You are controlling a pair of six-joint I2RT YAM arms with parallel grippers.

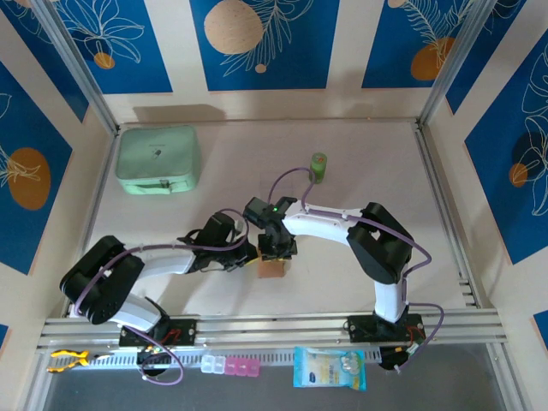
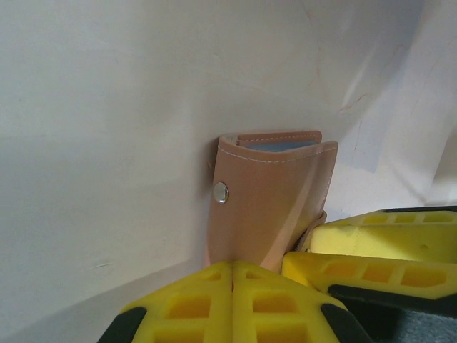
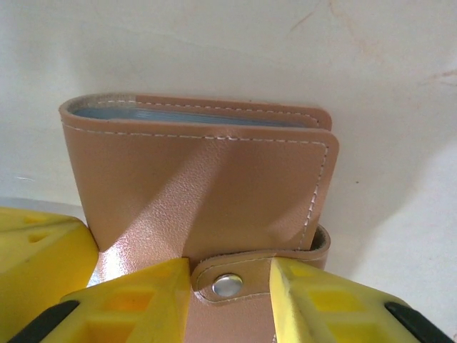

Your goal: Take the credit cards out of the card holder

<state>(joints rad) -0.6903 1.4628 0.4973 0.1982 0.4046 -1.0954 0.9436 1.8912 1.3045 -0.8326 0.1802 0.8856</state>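
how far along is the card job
Nothing is done yet: the holder is folded shut, its snap fastened, the cards just edges inside. In hand: the left gripper seems to pinch its edge, and the right gripper straddles the snap tab. To do: unsnap, open, pull every card.

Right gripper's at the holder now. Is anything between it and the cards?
Yes. The card holder is folded shut, with its snap tab fastened between the fingers of the right gripper. The credit cards show only as a blue-grey edge in the top slit, so the cover blocks them.
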